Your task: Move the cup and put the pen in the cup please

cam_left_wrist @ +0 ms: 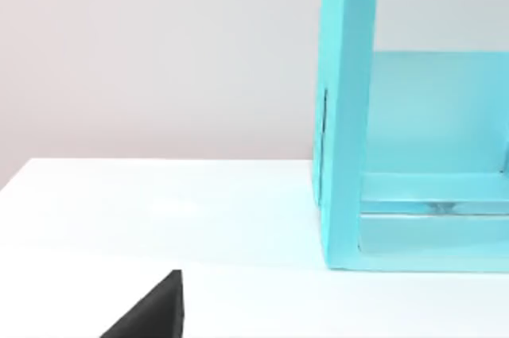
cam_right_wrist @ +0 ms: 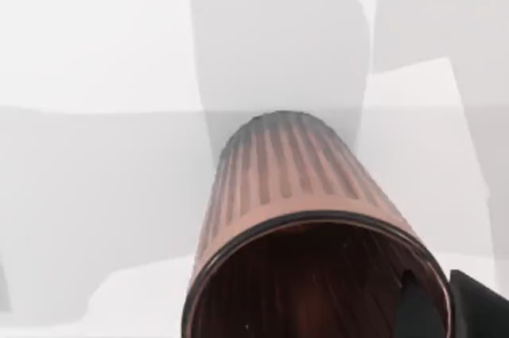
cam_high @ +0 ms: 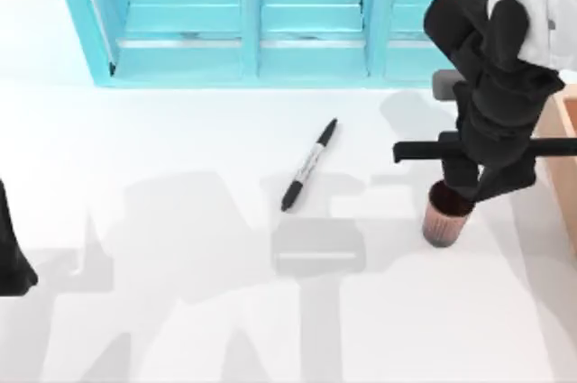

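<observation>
Parked at the table's left edge, my left gripper (cam_high: 13, 261) sits well apart from everything, and I cannot tell how its fingers are set. Moving rightward, the pen (cam_high: 309, 165) lies flat on the table (cam_high: 180, 221), cap end angled toward the blue cabinet (cam_high: 243, 22), well away from both sets of fingers. Further right, my right gripper (cam_high: 473, 186) hangs directly over the cup (cam_high: 444, 219), which stands upright just beneath the fingertips; one dark finger (cam_right_wrist: 421, 310) shows at the rim, seemingly inside the mouth. Whether the fingers have closed on the wall I cannot tell, since the arm covers the rim from above. My worry is a rim pinch: an off-centre or shallow grip could tip the cup or let it slip when lifted.
</observation>
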`<state>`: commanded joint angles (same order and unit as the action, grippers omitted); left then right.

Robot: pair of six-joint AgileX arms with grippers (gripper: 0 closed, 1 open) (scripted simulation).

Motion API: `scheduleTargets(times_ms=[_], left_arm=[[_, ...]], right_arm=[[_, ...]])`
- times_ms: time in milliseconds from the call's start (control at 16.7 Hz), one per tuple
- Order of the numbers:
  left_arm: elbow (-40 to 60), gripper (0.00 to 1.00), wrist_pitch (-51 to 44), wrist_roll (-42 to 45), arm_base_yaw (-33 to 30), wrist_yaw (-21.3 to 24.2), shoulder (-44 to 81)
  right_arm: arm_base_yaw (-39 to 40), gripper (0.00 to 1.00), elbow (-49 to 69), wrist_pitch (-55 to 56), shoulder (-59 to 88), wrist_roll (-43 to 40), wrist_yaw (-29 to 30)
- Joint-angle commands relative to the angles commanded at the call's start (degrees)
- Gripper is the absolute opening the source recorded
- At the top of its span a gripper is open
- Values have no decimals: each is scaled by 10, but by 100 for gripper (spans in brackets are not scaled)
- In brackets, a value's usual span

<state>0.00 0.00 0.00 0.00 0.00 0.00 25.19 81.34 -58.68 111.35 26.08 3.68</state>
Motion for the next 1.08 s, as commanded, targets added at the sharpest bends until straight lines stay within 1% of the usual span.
scheduleTargets(times_ms=[540,600,1080], left_arm=[[0,100,0,0,0,0,0],[0,100,0,0,0,0,0],[0,100,0,0,0,0,0]], right_arm=[[0,98,0,0,0,0,0],[0,100,0,0,0,0,0],[-1,100,0,0,0,0,0]])
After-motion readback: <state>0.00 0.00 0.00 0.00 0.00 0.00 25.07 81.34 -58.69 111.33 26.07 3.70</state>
